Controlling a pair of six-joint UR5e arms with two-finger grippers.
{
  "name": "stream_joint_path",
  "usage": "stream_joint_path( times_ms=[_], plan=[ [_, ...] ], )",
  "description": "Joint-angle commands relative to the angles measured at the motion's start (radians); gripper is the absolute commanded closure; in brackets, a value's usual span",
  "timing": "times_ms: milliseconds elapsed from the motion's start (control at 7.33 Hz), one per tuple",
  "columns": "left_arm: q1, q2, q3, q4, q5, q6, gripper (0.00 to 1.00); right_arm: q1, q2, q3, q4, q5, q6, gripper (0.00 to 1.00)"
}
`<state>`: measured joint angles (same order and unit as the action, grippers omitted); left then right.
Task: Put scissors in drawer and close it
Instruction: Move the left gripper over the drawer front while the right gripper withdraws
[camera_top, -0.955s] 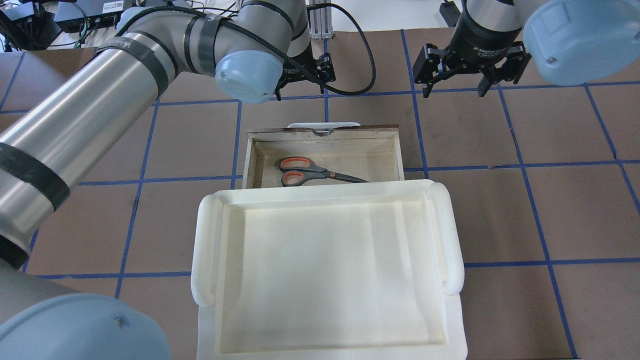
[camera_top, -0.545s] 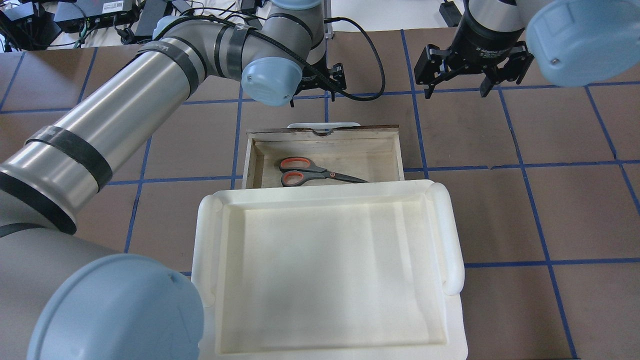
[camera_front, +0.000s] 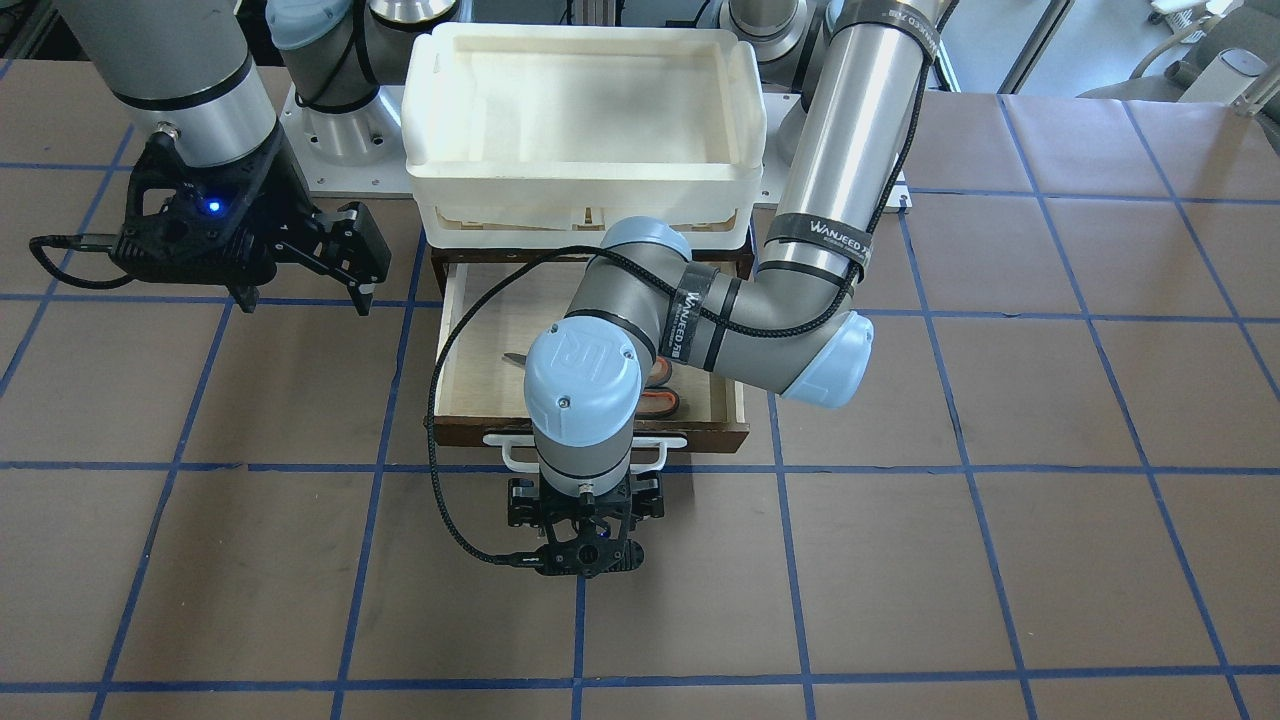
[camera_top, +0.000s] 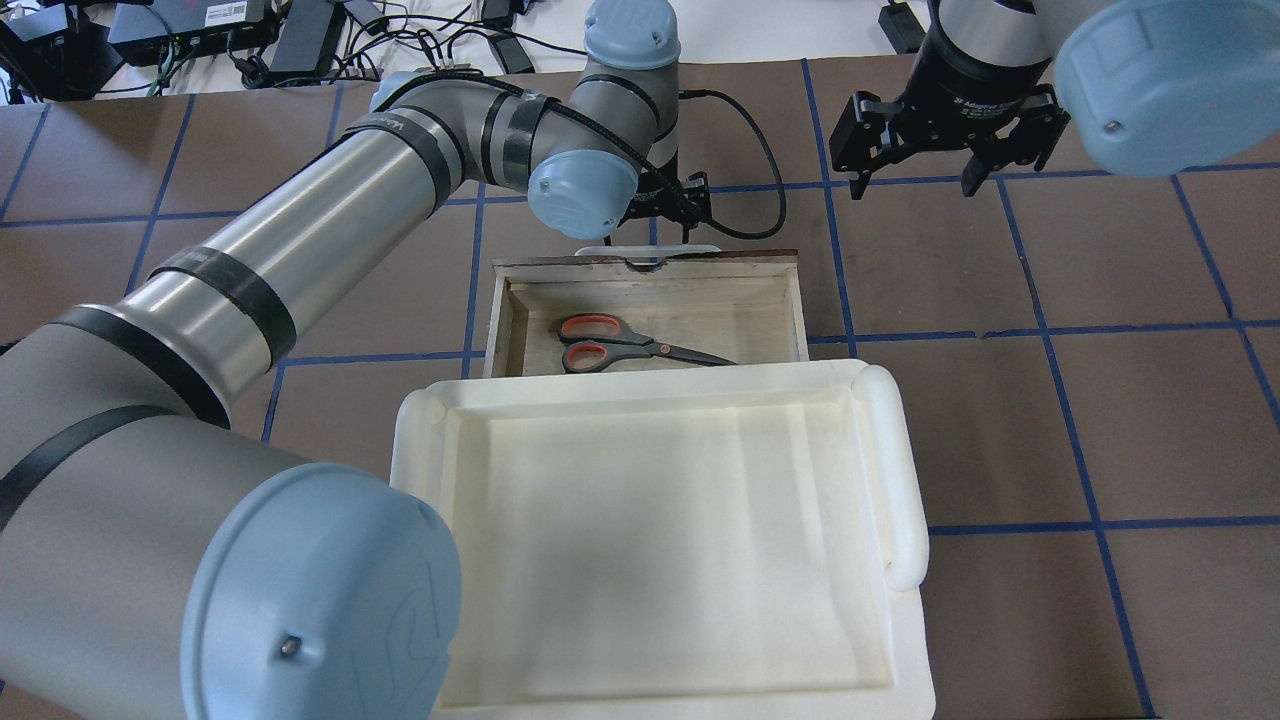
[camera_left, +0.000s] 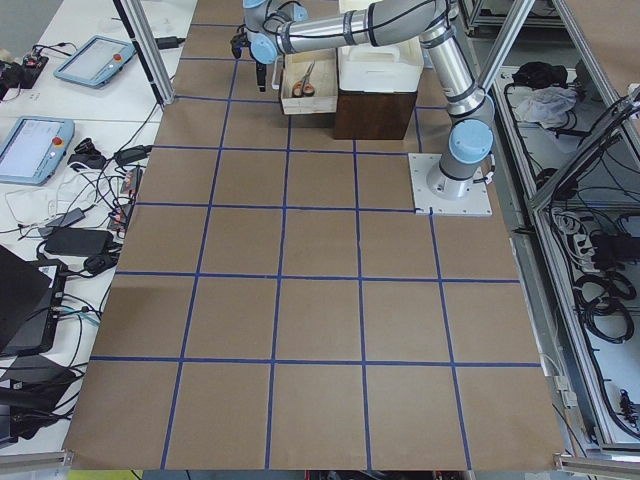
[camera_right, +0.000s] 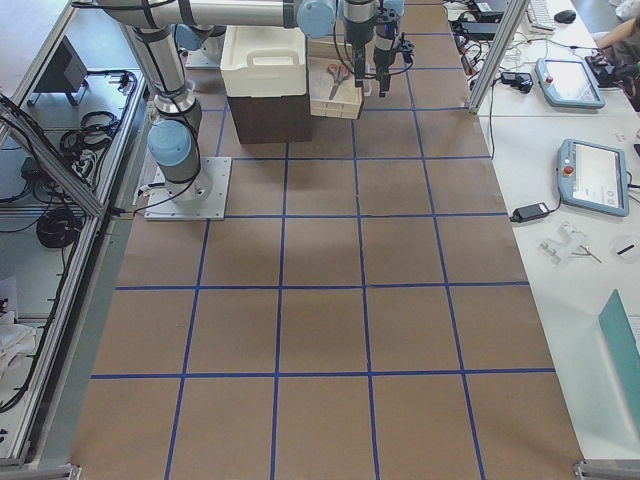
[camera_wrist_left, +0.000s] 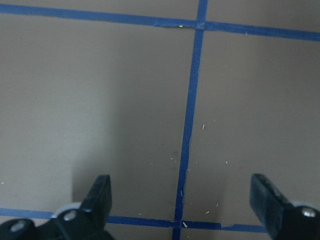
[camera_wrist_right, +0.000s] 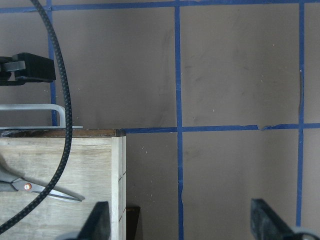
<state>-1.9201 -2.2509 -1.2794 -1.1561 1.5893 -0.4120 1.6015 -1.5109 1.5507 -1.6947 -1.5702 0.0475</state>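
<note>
The scissors (camera_top: 630, 345), grey handles lined orange-red, lie flat in the open wooden drawer (camera_top: 745, 305). In the front-facing view my left arm hides most of them; an orange loop (camera_front: 661, 403) shows. Their blades show in the right wrist view (camera_wrist_right: 50, 190). My left gripper (camera_front: 588, 548) hangs over the table just beyond the drawer's white bar handle (camera_top: 648, 248), open and empty; the left wrist view (camera_wrist_left: 182, 205) shows only bare table between its fingers. My right gripper (camera_top: 912, 180) is open and empty, above the table off the drawer's far right corner.
A white plastic tray (camera_top: 410, 500) sits on top of the dark cabinet, over the drawer's back part. The left arm's black cable (camera_top: 752, 150) loops over the table beyond the drawer. Blue tape lines grid the brown table (camera_top: 1100, 420).
My left arm has swung right and its gripper has come closer to the drawer's handle, now centred just beyond it. The right gripper, drawer and scissors have not moved.
</note>
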Motion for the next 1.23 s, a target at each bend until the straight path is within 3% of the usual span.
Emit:
stream_joint_path(
  times_ms=[0, 1091],
  plan=[
    [-0.005, -0.016, 0.0, -0.005, -0.003, 0.001, 0.0, 0.0, 0.0, 0.0, 0.001, -0.004, 0.0, 0.0],
    [-0.054, 0.045, -0.008, -0.175, -0.054, -0.019, 0.0, 0.0, -0.008, 0.014, 0.0, -0.004, 0.014, 0.0]
  ],
)
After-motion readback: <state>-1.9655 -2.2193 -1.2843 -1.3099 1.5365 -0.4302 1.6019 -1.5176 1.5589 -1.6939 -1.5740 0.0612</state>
